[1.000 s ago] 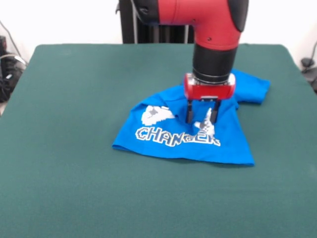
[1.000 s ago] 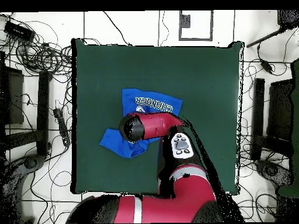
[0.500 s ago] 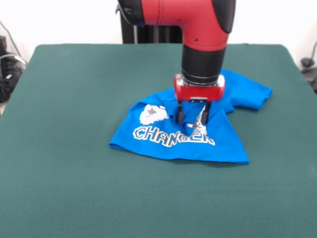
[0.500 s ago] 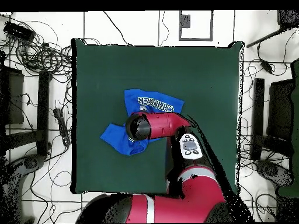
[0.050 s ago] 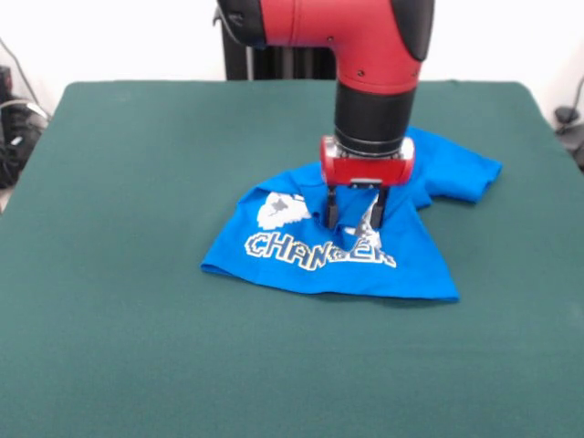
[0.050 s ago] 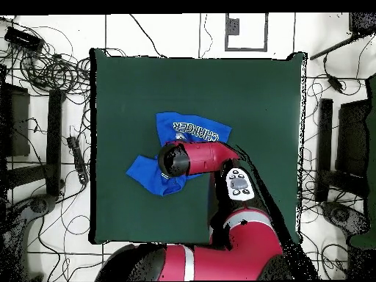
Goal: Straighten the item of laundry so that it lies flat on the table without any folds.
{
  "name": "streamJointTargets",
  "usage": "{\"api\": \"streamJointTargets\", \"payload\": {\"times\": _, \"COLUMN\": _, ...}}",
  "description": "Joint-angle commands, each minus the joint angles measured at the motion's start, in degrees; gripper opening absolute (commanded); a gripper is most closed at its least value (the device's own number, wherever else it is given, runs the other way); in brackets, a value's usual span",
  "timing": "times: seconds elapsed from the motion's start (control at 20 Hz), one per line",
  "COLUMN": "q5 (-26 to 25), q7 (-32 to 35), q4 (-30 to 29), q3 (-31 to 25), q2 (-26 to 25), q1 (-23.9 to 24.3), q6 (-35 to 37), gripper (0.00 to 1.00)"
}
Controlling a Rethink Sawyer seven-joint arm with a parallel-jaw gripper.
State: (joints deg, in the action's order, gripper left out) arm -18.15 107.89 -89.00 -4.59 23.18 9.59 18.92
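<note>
Gripper (image 5: 355, 212) is down on the blue T-shirt (image 5: 301, 251), fingers (image 5: 332, 208) set wide and pressing on the fabric near the print. Shirt sits crumpled around mid-counter (image 5: 137, 164), lower hem spread toward the camera, a sleeve bunched out to the right, "CHANGER" lettering readable.
</note>
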Motion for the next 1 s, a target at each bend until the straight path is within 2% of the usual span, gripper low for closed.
{"api": "streamJointTargets", "payload": {"times": 0.05, "q5": -0.6, "q7": 3.4, "q4": -2.8, "q3": -2.7, "q2": -0.1, "q1": -0.2, "q6": 1.3, "gripper": 1.0}}
{"api": "streamJointTargets", "payload": {"times": 0.6, "q5": 1.4, "q7": 6.6, "q4": -5.7, "q3": -3.0, "q2": 2.1, "q1": -2.8, "q6": 1.6, "gripper": 1.0}}
{"api": "streamJointTargets", "payload": {"times": 1.0, "q5": 2.6, "q7": 8.5, "q4": -5.5, "q3": -2.7, "q2": 1.8, "q1": -4.5, "q6": 1.4, "gripper": 1.0}}
